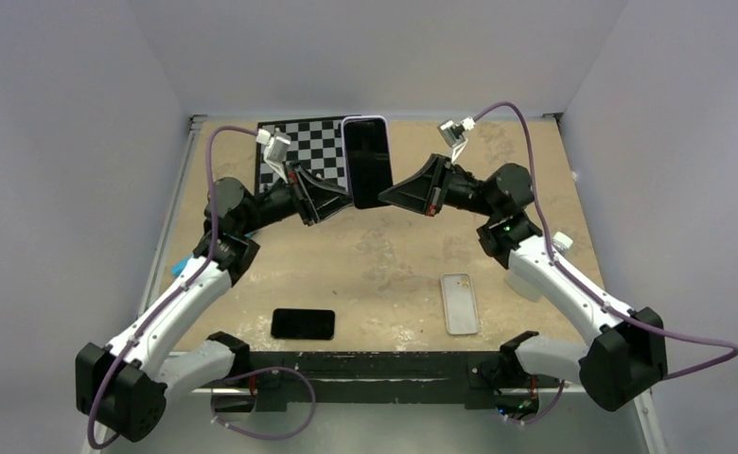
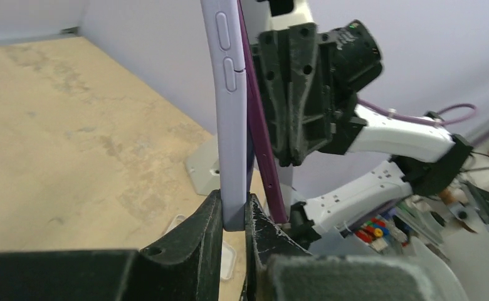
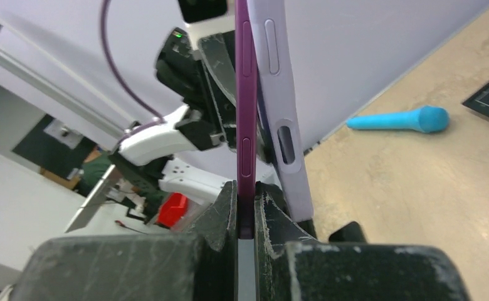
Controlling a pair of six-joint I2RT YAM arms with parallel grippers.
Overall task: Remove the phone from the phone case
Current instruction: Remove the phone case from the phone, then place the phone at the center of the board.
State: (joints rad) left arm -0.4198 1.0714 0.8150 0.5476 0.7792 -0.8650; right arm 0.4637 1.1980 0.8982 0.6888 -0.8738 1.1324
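A smooth blue plastic stick with a rounded end lies by the table's left edge. The left gripper, matte black with scuffed, rough inner faces, is pressed together on one edge of the phone case. The case is a pale lilac shell with a satin finish, rounded corners and raised oblong buttons on its side.

The case bows away from the phone, a thin slab with a glossy deep-purple frame and a black glass face, and a gap shows between them along the side. Both are held in the air over the far middle of the table, screen towards the overhead camera, just right of a black-and-white checkerboard.

The right gripper, equally worn, pinches only the phone's purple edge, with the lilac shell lying outside its fingers.

On the near side of the table lie a flat black phone to the left and a clear, pale case to the right. The tabletop is tan and mottled with darker blotches. Plain pale grey walls close it in on three sides.
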